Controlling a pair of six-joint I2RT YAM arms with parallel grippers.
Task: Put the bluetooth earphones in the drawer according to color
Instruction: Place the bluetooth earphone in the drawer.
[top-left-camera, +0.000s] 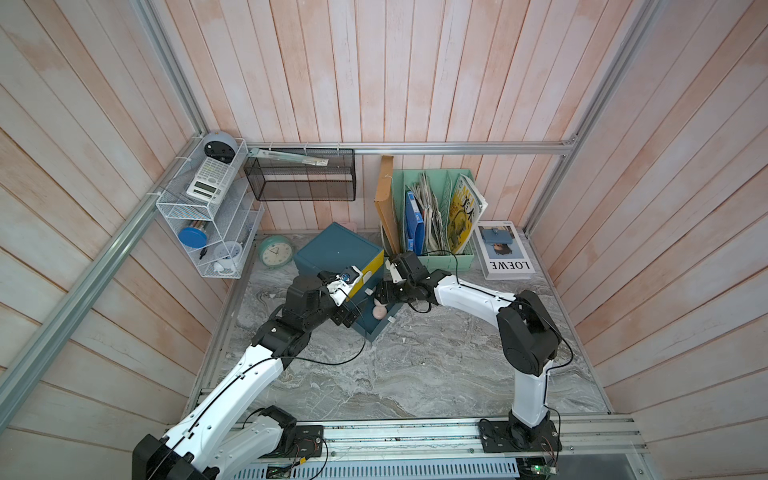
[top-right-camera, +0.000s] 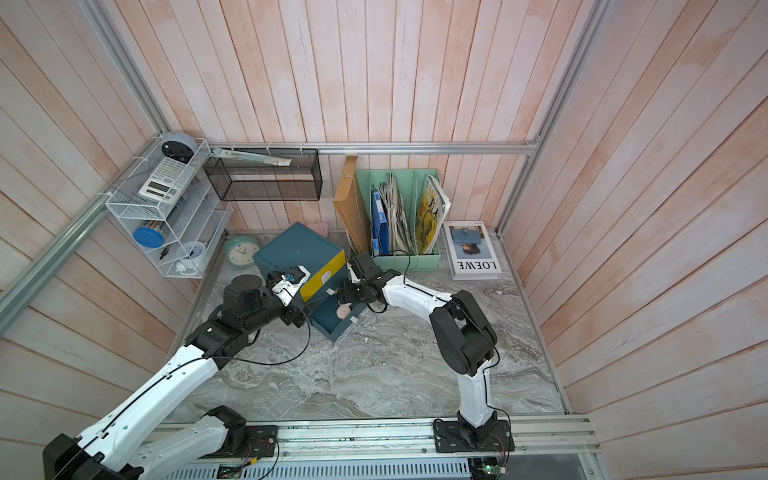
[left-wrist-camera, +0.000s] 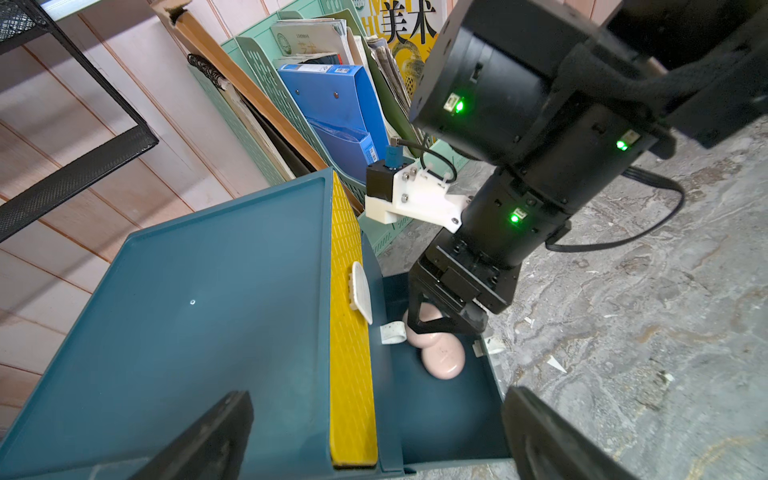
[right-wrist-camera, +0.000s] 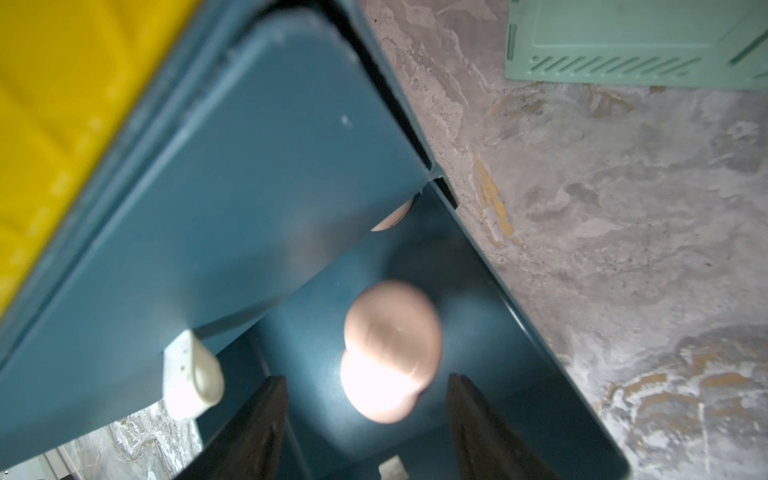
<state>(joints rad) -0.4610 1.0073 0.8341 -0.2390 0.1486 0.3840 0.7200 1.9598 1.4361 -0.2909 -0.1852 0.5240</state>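
1. Right gripper (right-wrist-camera: 368, 379) points down into the open bottom drawer (left-wrist-camera: 449, 428) of the chest (top-left-camera: 336, 249). Its jaws are parted, with nothing between them.
2. Pink cases: two lie on the drawer floor, touching, with the upper case (right-wrist-camera: 392, 328) overlapping the lower case (right-wrist-camera: 374, 395). The upper one is smeared in the right wrist view, so I judge it is moving, not settled.
3. A third pink edge (right-wrist-camera: 395, 216) peeks from under the middle drawer front. It is mostly hidden, and I read it as a third case.
4. Key relation: the two cases lie straight beyond the right fingertips, deeper in the drawer. As far as I can tell they are clear of both fingers. They are round pucks, so there is no long axis to line up.
5. Left gripper (left-wrist-camera: 378, 392) is spread wide and empty, hanging over the chest's front edge by the yellow drawer (left-wrist-camera: 349, 332). The right arm is the nearer to the cases.
6. No black or lilac case shows in any view. Whether they sit in the shut drawers I cannot tell.
7. Judgement: the pink set looks placed. The next move I'd plan is to lift the right gripper straight up and out, then push the bottom drawer in along its slide. Its tab (left-wrist-camera: 490, 345) sits just beside the right gripper.
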